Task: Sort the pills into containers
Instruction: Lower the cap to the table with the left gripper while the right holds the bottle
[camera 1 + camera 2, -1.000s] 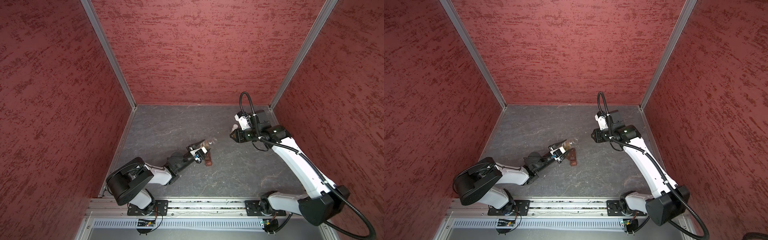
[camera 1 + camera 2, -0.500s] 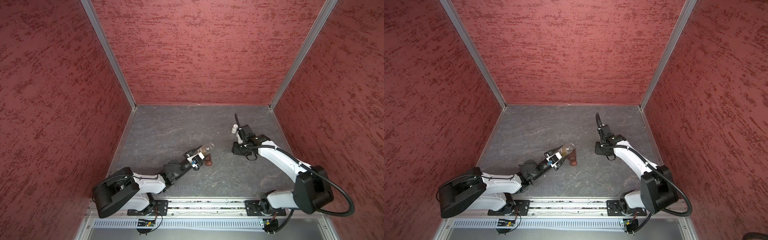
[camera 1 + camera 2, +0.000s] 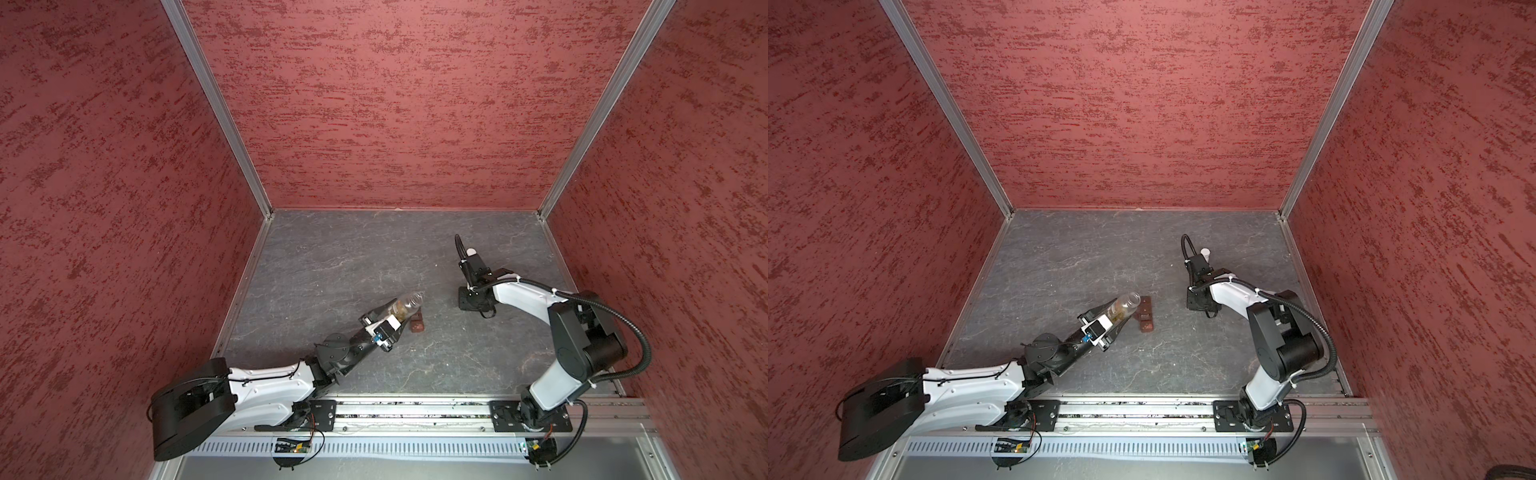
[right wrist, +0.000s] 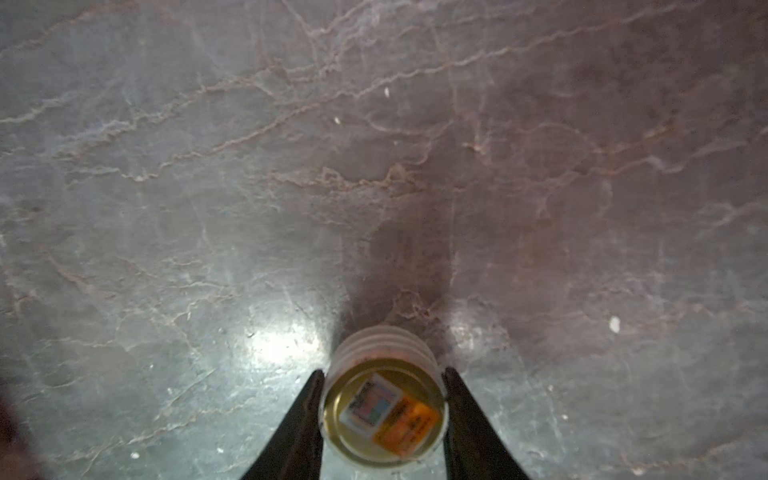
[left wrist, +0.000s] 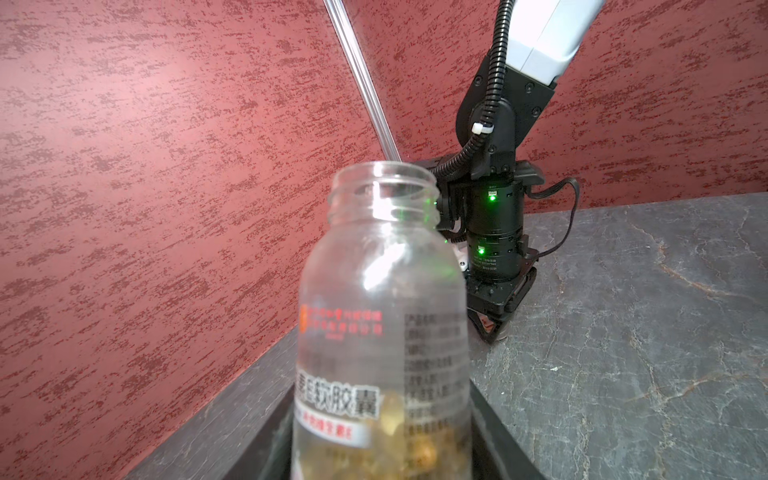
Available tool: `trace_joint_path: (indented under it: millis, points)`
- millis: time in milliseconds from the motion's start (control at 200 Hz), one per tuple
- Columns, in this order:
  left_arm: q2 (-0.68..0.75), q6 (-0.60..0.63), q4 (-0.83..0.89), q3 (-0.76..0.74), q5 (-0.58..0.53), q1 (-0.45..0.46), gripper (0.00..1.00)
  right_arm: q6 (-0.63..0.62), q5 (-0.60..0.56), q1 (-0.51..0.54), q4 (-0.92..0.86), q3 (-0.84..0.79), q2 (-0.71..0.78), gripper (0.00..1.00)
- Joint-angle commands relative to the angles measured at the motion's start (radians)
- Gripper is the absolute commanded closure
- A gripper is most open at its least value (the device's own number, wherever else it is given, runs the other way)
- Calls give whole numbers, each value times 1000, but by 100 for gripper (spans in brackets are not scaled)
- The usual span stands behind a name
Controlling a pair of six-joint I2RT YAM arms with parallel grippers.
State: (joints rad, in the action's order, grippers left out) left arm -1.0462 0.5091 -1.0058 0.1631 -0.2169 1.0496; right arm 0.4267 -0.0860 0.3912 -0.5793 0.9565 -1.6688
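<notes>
Likely light, stiff and easily nudged, the box (image 3: 1145, 316) lies lower centre on the worktop (image 3: 332, 257) beside the bottle (image 3: 409, 302) the left end effector (image 3: 394, 312) grips, best pinched across its narrow sides; the right end effector (image 4: 382, 374) clamps a cap (image 4: 382, 345)

Both top views overlook the whole table (image 3: 353, 257); wrist cameras look close-up.

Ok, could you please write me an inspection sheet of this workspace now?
Surface: grey marbled table, few white specks.
Job's things: brown strip box on table; clear bottle, uncapped, yellowish pills inside.
Clutter: small white bottle behind right arm.
Hands: left hand shut on clear bottle; right hand shut on white and gold cap, near table.
Cables: black hose along right arm, not snagged.
Surroundings: red textured walls, metal frame.
</notes>
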Motion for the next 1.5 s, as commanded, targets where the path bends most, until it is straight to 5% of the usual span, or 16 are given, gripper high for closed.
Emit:
trace_joint_path:
  millis: [0,205,541,842,1112,1498]
  points:
    - [47,-13,95,-1,-22,16,100,-2,-41,5,46,20,-5,62]
    - [121,-33,194,-6,-48,38,100,-8,-43,4,42,15,-3,44]
    - [205,-11,398,57,-15,31,100,2,-4,5,2,55,97,38]
    - [140,-38,644,240,331,-245,100,78,118,7,53,-29,406,38]
    - [-108,136,1144,579,465,-318,100,90,150,7,59,-143,599,39]
    - [-182,130,1086,534,547,-378,100,63,190,8,85,-178,633,39]
